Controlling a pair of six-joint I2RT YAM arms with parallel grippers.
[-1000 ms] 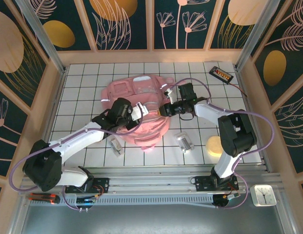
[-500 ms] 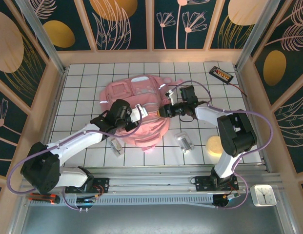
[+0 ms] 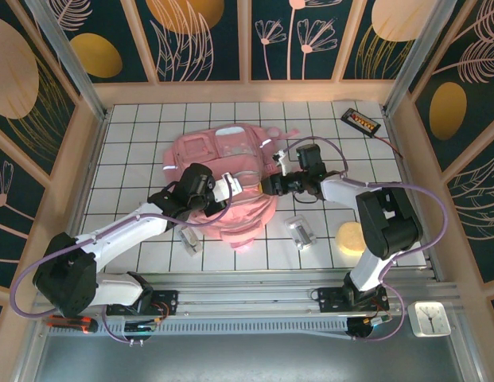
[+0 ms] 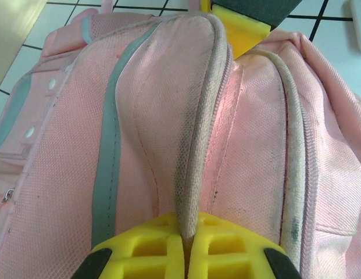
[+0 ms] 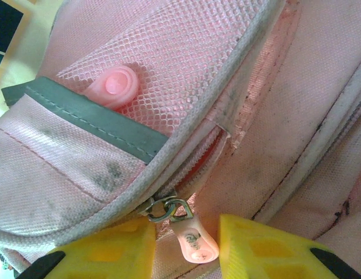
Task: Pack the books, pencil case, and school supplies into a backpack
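While the left gripper (image 4: 187, 257) stays pinched on a seam (image 4: 199, 116) of the backpack (image 3: 247, 159) mid-table, the right gripper (image 5: 187, 233) has eased its jaws apart, leaving the zip pull (image 5: 195, 244) loose between them. The pull probably needs re-gripping before the zip can open for packing.

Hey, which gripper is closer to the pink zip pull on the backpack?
Right. The right gripper has the zip pull between its fingers; the left gripper pinches a seam of the backpack, farther left.
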